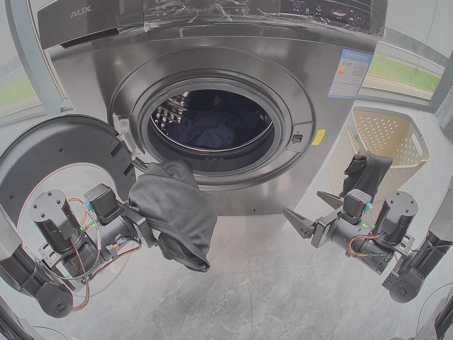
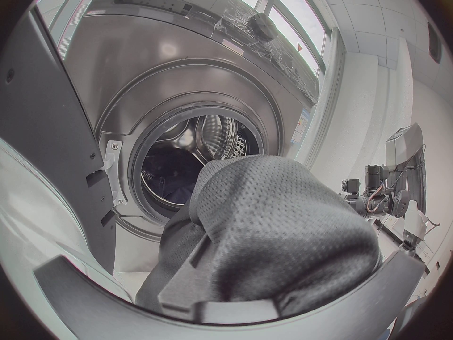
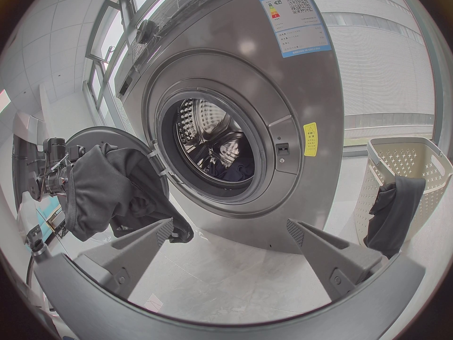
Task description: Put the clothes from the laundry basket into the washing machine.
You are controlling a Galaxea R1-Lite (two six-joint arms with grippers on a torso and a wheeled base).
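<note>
The grey garment [image 1: 174, 213] hangs bunched from my left gripper [image 1: 144, 230], which is pinched onto it; the cloth drapes over the fingers and hides most of them. It sits in the air just in front of the lower-left rim of the drum opening, its upper fold close to the door seal but, as far as I can tell, not inside. In the drum [image 1: 165, 116] I can see dark blue clothes [image 1: 212, 128] lying at the bottom. The washing machine [image 1: 292, 67] has its round door [image 1: 56, 152] swung open on my left, beside the left arm. My right gripper [image 1: 312, 208] hovers low, right of the opening, fingers spread wide with nothing between them. Just behind it, a black garment [image 1: 367, 173] hangs over the near rim of the beige laundry basket [image 1: 401, 138], which stands on the grey floor [image 1: 245, 289] beside the machine's right side.
</note>
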